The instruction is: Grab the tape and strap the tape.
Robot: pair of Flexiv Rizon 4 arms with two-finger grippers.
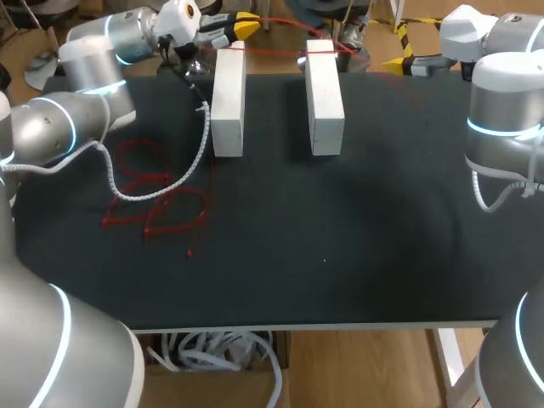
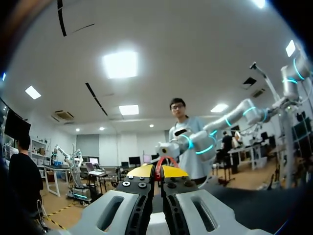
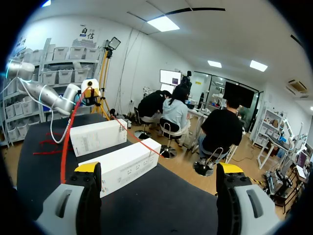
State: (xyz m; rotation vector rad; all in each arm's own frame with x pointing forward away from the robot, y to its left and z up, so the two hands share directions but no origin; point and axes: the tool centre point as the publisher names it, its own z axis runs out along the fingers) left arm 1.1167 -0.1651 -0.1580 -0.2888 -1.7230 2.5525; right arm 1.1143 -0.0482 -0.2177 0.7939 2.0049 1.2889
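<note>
Head view: thin red tape (image 1: 319,52) crosswise over two white rectangular blocks (image 1: 228,102), left end effector (image 2: 159,171) pinched shut on one end, empty wide-open right end effector (image 3: 159,171) apparently nearer the other.

Robotics lab: arms (image 1: 76,119) at black table (image 1: 340,255)

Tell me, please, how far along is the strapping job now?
Done: the left pincer is shut on the red tape. In hand: that tape runs across the far ends of the left white box and the right white box. Left: the right pincer is open and empty; no closed strap shows.
</note>
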